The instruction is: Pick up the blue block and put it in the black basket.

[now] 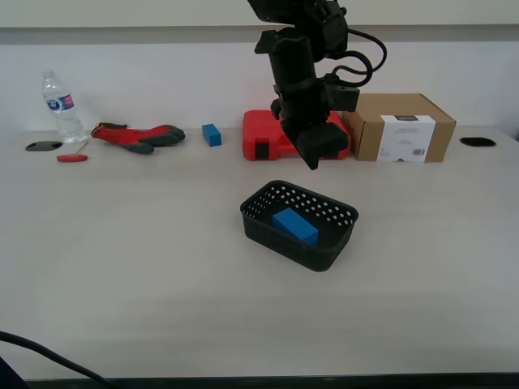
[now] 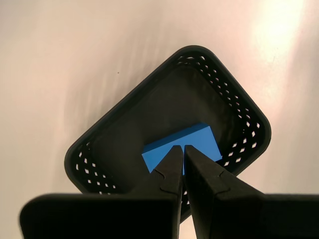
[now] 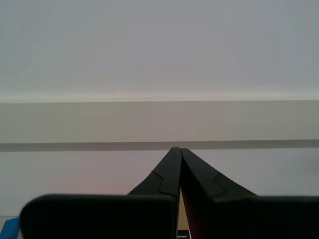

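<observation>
Even, bright indoor light in the exterior view, sharp overall; the shallow black perforated plastic basket (image 1: pixel 328 243) casts only a soft shadow on the pale matte tabletop (image 1: pixel 122 267). First wrist view: warm glare patch on tabletop, streaky reflections, dark blurred finger bases. Second wrist view is flat, low-contrast.

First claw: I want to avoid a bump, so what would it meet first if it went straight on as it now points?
Probably the blue block lying in the black basket: my first claw, shut and empty, points straight at it from above.
</observation>
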